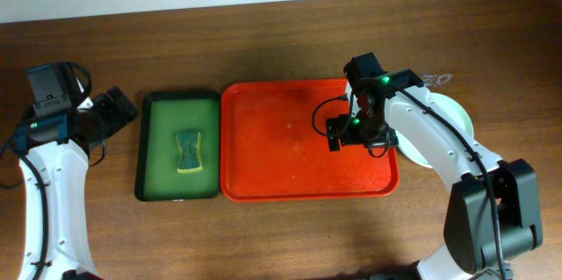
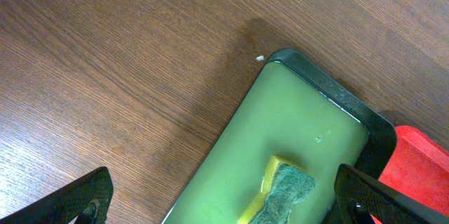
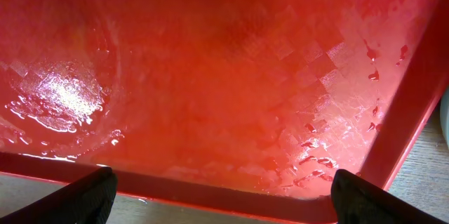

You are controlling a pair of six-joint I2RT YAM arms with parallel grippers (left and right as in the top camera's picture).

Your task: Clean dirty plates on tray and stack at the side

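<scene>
The red-orange tray (image 1: 263, 140) lies mid-table with nothing on it; its floor looks wet in the right wrist view (image 3: 210, 76). The pale plates (image 1: 455, 111) sit stacked on the table just right of the tray, partly hidden by my right arm. My right gripper (image 1: 336, 132) hovers over the tray's right part, open and empty (image 3: 224, 199). My left gripper (image 1: 123, 107) is open and empty (image 2: 224, 203) at the left edge of the dark green tray (image 1: 167, 140).
The dark green tray (image 2: 295, 112) lies left of the red tray, and a yellow-and-green sponge (image 1: 189, 153) lies in it (image 2: 280, 192). A corner of the red tray (image 2: 421, 161) shows beside it. Bare wooden table surrounds both trays.
</scene>
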